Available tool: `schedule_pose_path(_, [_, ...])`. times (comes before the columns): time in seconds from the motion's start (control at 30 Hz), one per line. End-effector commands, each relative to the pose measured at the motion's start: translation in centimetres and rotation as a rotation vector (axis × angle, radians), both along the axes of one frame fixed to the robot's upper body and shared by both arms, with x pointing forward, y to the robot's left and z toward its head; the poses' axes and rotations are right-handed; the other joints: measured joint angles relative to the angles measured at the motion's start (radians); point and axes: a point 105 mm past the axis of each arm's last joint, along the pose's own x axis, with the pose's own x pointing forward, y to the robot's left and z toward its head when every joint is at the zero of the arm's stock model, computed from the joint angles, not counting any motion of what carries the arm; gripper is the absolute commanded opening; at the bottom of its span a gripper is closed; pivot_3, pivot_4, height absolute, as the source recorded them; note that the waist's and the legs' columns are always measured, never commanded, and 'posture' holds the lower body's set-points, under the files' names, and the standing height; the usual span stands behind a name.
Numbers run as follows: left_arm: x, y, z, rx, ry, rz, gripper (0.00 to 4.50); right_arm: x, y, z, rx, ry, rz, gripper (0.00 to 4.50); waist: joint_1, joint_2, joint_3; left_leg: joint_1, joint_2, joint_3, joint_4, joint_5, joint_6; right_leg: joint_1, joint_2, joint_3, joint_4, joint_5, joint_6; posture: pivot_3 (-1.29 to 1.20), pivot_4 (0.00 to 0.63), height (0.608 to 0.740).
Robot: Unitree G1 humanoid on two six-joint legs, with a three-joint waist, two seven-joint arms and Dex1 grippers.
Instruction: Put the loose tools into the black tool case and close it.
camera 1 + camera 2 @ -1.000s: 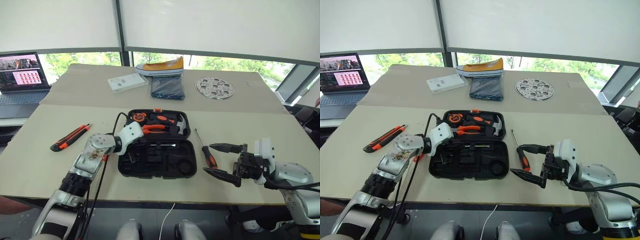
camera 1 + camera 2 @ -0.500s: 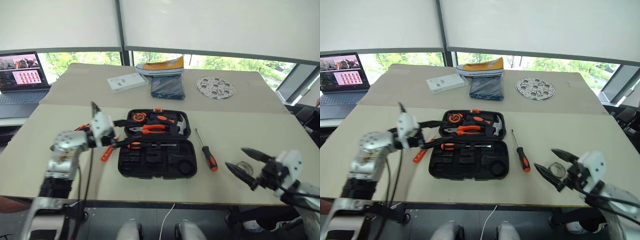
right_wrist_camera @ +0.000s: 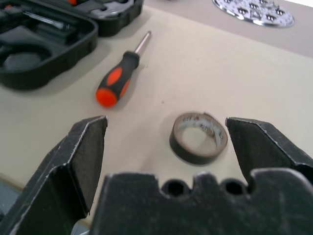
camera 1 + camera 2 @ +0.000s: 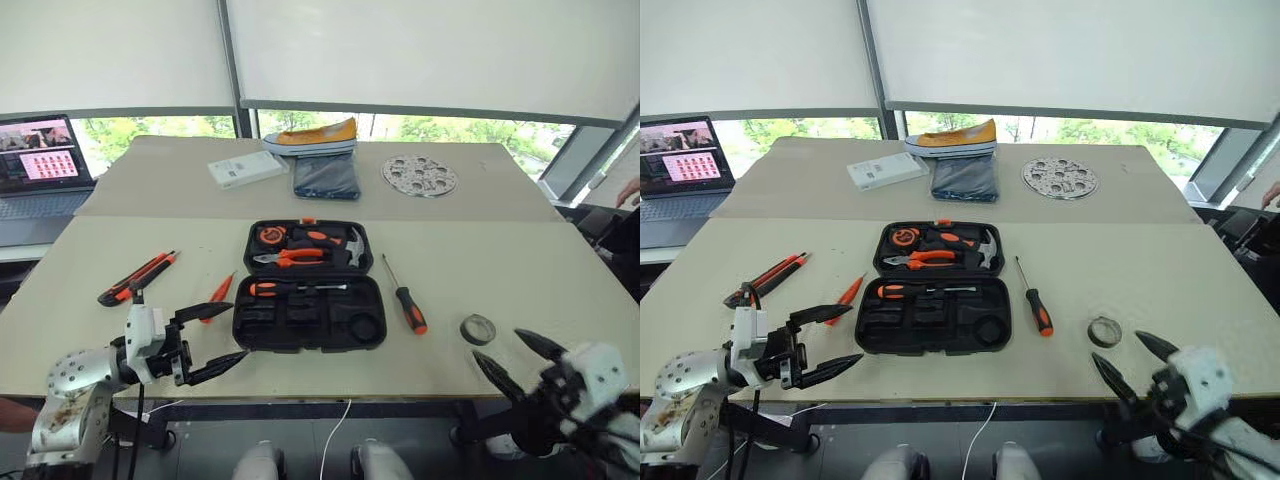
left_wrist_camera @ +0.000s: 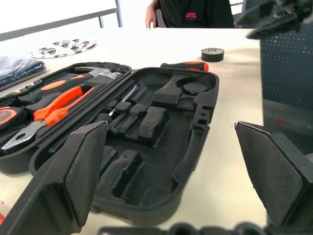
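The black tool case (image 4: 310, 325) lies open mid-table, with pliers, a hammer and a tape measure in its lid and one black-and-orange screwdriver (image 4: 297, 288) in the near half. Left of it lie the utility knife (image 4: 138, 278) and the slim orange screwdriver (image 4: 217, 296). Another black-and-orange screwdriver (image 4: 405, 297) and the greyish roll (image 4: 478, 328) lie to its right. My left gripper (image 4: 238, 331) hangs open and empty near the case's front left corner. My right gripper (image 4: 495, 343) is open and empty, just in front of the roll (image 3: 199, 137).
At the table's far side sit a laptop (image 4: 35, 165), a white box (image 4: 245, 168), a yellow shoe (image 4: 310, 135), a dark folded cloth (image 4: 325, 178) and a round perforated metal plate (image 4: 418, 175). A person (image 5: 195, 12) stands beyond the table's right side.
My left gripper opened, left a black-and-orange screwdriver in the case's near half, and drew back towards the near left edge. My right gripper pulled back and down to the near right.
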Motion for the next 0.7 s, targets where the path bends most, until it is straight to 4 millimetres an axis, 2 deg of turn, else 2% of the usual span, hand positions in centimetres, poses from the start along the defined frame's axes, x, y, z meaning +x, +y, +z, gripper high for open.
schedule_pose_path(0.03, [0.2, -0.4, 1.5, -0.01, -0.072, -0.003, 4.47, 2.2, 2.2, 1.6, 0.024, 0.058, 0.041, 4.5, 0.0, 0.0, 0.0, 0.0, 0.0, 0.0, 0.0, 0.0, 0.0, 0.0, 0.0, 0.0, 0.0, 0.0, 0.0, 0.0, 0.15, 0.74])
schedule_pose_path(0.17, [0.2, -0.9, 1.3, -0.004, -0.075, -0.014, 4.47, 4.3, 3.8, 1.2, -0.023, 0.189, 0.074, 4.5, 0.0, 0.0, 0.0, -0.001, -0.002, 0.001, 0.0, 0.004, 0.006, 0.0, 0.001, 0.0, 0.0, 0.003, -0.002, 0.0, 0.15, 0.74])
schedule_pose_path(0.27, [0.1, -0.8, 1.3, 0.0, -0.078, -0.009, 4.47, 5.4, 4.6, 0.8, -0.012, 0.265, 0.075, 4.5, 0.004, 0.0, 0.0, -0.004, -0.002, 0.001, -0.002, 0.005, 0.01, -0.001, 0.003, -0.001, -0.001, 0.002, -0.009, 0.0, 0.15, 0.74])
schedule_pose_path(0.33, [0.2, -0.8, 1.2, -0.001, -0.081, 0.002, 4.47, 6.1, 5.4, 0.2, -0.043, 0.304, 0.089, 4.5, 0.004, 0.0, 0.0, -0.005, -0.003, 0.002, -0.003, 0.002, 0.009, -0.002, 0.003, -0.001, -0.001, 0.002, -0.005, 0.0, 0.15, 0.74])
schedule_pose_path(0.5, [-0.4, -1.4, 0.8, 0.0, -0.078, -0.019, 4.47, 7.7, 4.8, -2.3, -0.137, 0.418, -0.053, 4.5, 0.004, 0.0, 0.0, -0.008, -0.004, 0.002, -0.003, -0.002, 0.013, -0.003, 0.002, -0.002, -0.003, 0.001, -0.001, 0.0, 0.15, 0.74])
schedule_pose_path(0.63, [-1.3, -2.0, 0.8, -0.001, -0.062, -0.066, 4.5, 8.2, 5.6, -2.5, -0.114, 0.429, -0.084, 3.41, 0.002, 0.0, 0.0, -0.01, -0.003, 0.002, -0.002, -0.002, 0.013, -0.003, 0.002, -0.003, -0.004, 0.001, 0.0, 0.0, 0.15, 0.74])
schedule_pose_path(0.7, [-1.5, -2.0, 0.9, -0.004, -0.063, -0.068, 4.5, 8.6, 5.4, -2.3, -0.097, 0.403, -0.116, 2.68, 0.0, 0.0, 0.0, -0.009, -0.003, 0.002, -0.001, -0.002, 0.013, -0.002, 0.002, -0.003, -0.003, 0.001, 0.0, 0.0, 0.15, 0.74])
